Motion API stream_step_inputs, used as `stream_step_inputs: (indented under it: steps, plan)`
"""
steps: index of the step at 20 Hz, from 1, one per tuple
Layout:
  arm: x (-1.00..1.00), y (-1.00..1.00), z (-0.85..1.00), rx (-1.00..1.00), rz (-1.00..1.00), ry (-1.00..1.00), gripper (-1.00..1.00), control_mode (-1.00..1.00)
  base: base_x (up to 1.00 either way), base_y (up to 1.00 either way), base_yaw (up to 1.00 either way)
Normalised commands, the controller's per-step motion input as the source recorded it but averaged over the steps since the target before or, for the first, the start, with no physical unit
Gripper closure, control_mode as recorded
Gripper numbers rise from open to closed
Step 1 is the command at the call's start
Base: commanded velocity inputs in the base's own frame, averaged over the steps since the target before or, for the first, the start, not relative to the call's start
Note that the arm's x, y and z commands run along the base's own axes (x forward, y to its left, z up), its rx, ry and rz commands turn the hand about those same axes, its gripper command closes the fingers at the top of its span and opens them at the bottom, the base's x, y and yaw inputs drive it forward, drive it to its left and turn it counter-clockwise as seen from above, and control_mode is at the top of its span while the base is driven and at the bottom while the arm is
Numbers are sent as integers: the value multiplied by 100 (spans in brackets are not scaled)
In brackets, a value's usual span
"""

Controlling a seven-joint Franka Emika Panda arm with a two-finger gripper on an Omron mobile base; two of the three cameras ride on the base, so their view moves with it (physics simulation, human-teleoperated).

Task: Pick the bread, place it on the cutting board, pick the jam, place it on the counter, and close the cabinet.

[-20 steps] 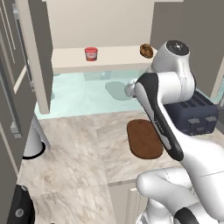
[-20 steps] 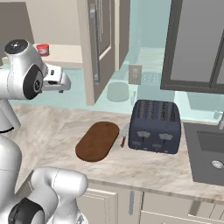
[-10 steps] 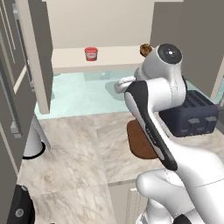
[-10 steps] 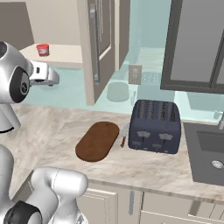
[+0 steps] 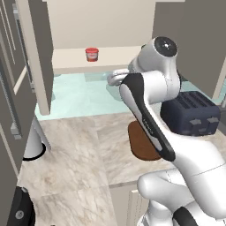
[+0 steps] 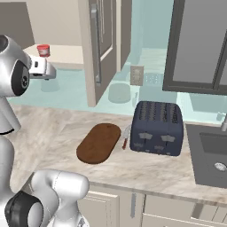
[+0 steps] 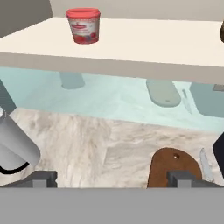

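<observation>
The jam (image 7: pixel 83 25) stands upright on the cream shelf (image 7: pixel 144 46) of the open cabinet (image 5: pixel 39 57), with bare shelf around it. The claw (image 7: pixel 113 178) hangs in front of and below the shelf, its fingertips (image 7: pixel 41 178) spread wide with nothing between them. On the marbled table (image 6: pixel 57 128) below lie the cutting board (image 6: pixel 99 142), a small knife (image 6: pixel 125 137) just beside it, and the navy toaster (image 6: pixel 158 127). A pale teal backsplash (image 5: pixel 84 92) runs behind.
</observation>
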Motion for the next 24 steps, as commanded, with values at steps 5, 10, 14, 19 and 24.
stream_step_inputs:
  steps: [5,10,14,19,24]
  plan:
    - [56,13,3,4,6,0,-100,-100,0,0,0]
    - [56,24,2,0,3,-1,-100,-100,0,0,0]
    - [54,26,16,0,1,-5,-100,-100,0,0,0]
    - [45,25,19,0,2,-3,-100,-100,0,0,0]
    - [48,31,10,0,0,-1,-100,-100,0,0,0]
